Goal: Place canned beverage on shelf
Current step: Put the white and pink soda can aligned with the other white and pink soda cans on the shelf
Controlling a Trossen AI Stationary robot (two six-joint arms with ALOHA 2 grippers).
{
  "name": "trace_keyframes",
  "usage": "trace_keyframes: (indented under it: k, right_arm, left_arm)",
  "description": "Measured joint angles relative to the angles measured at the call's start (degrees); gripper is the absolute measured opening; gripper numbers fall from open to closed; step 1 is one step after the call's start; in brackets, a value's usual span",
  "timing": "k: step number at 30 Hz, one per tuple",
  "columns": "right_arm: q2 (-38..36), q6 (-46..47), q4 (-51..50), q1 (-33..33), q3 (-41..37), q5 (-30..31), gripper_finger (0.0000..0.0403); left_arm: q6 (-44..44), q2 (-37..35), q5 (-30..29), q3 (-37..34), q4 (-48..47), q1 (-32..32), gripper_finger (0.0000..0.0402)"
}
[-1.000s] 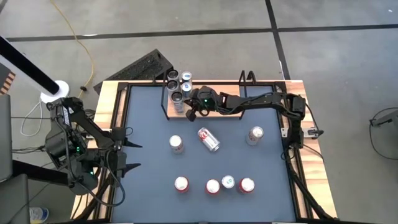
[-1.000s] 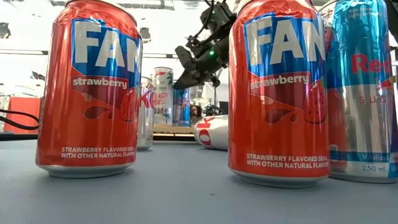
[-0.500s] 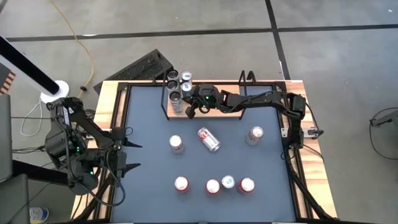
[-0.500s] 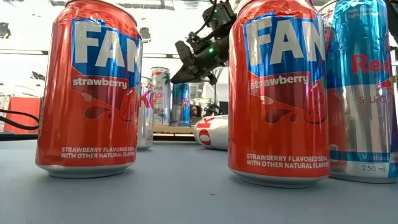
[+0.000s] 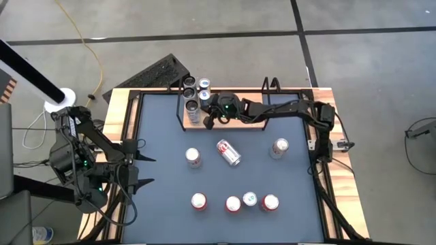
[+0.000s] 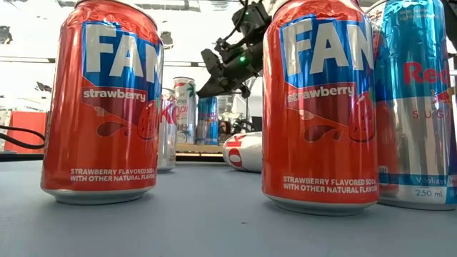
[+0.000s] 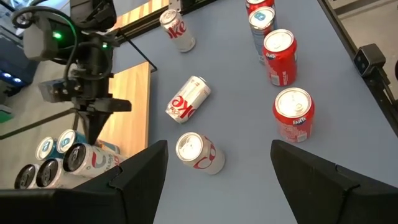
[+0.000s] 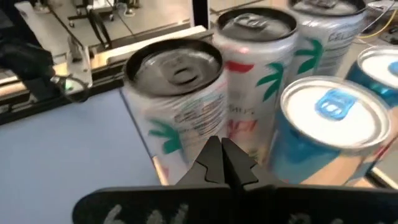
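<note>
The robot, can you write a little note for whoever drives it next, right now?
Right gripper: shut, empty, hovering by the cans at the left end of the small light-wood shelf with black rod uprights.
Left gripper: open, empty, waiting at the table's left edge.
Done: five cans stand clustered at the shelf's left end.
Left: seven cans on the dark blue table mat. One white-and-red can lies on its side; a white-and-red can and a silver can stand mid-table; four cans stand in the near row.
</note>
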Motion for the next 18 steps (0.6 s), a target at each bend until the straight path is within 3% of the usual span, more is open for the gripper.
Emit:
trace_keyframes:
  k: [18]
  right_arm:
    - [0.00, -1.06, 1.86, -1.42, 0.00, -2.07, 0.0000]
  left_arm:
    - [0.01, 0.00, -0.45, 0.00, 0.00, 0.00, 0.0275]
